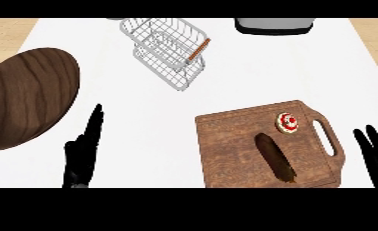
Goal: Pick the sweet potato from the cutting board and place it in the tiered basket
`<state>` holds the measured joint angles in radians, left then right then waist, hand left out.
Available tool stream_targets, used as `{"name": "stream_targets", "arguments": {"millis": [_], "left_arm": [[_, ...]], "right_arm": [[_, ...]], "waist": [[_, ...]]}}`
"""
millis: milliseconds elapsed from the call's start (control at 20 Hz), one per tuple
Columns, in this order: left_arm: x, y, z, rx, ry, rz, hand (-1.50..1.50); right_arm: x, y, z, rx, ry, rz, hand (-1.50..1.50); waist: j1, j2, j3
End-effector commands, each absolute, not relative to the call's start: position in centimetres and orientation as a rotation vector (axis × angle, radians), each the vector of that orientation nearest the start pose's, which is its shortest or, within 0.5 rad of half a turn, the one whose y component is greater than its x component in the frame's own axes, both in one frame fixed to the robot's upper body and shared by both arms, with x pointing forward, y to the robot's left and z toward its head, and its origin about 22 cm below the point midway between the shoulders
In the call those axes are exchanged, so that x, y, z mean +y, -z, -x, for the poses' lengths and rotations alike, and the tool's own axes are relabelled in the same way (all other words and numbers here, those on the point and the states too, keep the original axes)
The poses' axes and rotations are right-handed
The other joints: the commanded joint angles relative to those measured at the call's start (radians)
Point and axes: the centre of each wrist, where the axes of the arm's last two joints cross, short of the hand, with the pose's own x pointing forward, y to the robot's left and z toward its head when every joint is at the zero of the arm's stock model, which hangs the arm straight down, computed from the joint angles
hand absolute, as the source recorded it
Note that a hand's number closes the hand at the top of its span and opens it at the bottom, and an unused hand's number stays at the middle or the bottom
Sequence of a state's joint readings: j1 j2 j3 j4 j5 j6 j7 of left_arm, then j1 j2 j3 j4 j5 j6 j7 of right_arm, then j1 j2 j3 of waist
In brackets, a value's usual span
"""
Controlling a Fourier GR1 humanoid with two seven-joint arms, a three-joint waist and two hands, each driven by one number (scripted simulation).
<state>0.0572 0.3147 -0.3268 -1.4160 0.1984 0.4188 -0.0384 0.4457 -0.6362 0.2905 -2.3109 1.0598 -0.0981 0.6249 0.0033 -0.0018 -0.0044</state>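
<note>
Head view, reading from the left: a dark round wooden board (33,97) sits at the counter's left edge, and just below it I see my left hand (83,155) with fingers straight and pointing up, holding nothing, resting on the white counter (148,135). Further along, near the top, the wire tiered basket (168,50) stands with nothing in it that I can make out. To its right a grey appliance (275,25) peeks in at the far edge. Lower right is the cutting board (269,147), and the sweet potato (276,157) lies on it lengthwise, with a small red-and-white item (289,123) near the handle end. At the far right edge my right hand (367,150) shows only upright, straight fingers, nothing in them. By my reading the job has not begun: picking up, carrying and placing all remain.
</note>
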Motion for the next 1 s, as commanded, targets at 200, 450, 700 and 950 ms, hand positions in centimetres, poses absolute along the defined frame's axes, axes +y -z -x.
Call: {"name": "stream_targets", "arguments": {"millis": [200, 450, 700, 950], "left_arm": [[25.1, 4.8, -21.2, -1.3, 0.045, -0.253, 0.0], [25.6, 4.8, -21.7, -1.295, 0.029, -0.249, 0.0], [25.5, 6.0, -20.4, -1.294, 0.033, -0.257, 0.0], [23.9, 4.7, -21.4, -1.314, 0.01, -0.257, 0.0]], "right_arm": [[-18.5, -7.8, -11.7, -0.979, -1.006, 1.518, -1.5], [-13.3, -7.9, -12.8, -0.868, -1.044, 1.534, -1.5], [-10.0, -5.4, -14.2, -0.901, -1.037, 1.473, -1.5], [-8.8, -3.1, -15.6, -0.765, -1.077, 1.5, -1.5]], "waist": [[0.017, 0.003, 0.0], [0.005, 0.003, 0.003], [-0.002, 0.002, 0.004], [-0.002, 0.002, 0.005]]}}
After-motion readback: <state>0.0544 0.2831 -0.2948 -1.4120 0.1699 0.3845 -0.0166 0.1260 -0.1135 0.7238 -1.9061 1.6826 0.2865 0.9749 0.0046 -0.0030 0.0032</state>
